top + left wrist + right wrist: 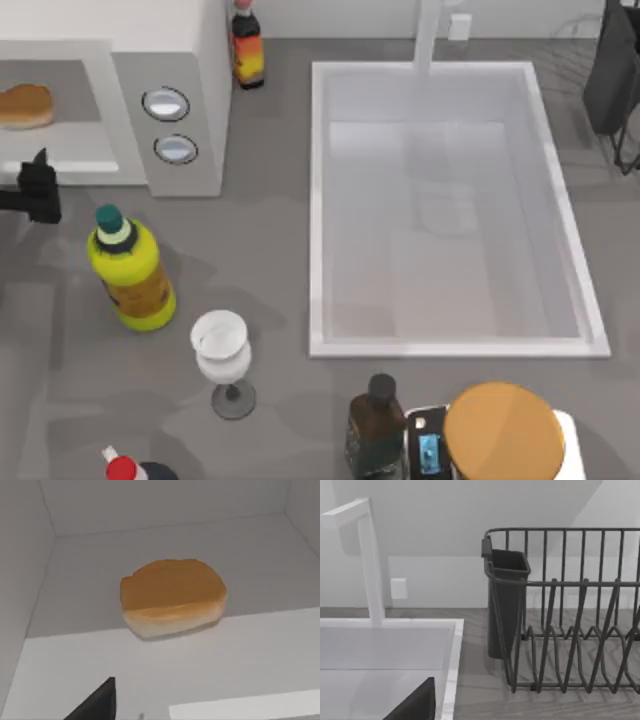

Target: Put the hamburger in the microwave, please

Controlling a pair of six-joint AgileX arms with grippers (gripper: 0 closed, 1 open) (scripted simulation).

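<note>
Tan hamburger [25, 105] flat inside open microwave [180, 60]

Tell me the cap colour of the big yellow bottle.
Dark green cap, clearest in the top view.

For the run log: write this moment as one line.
hamburger: inside microwave, lying free | left gripper: at microwave opening | right arm: parked

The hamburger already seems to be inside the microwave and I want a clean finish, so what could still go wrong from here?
1. The left hand sits right at the microwave opening; a careless retreat might clip its front edge.
2. The hamburger lies well back from the front lip of the cavity floor, so only a hard nudge could roll it out.
3. The yellow bottle stands just below that hand in the top view; a low sweep could topple it.
</note>
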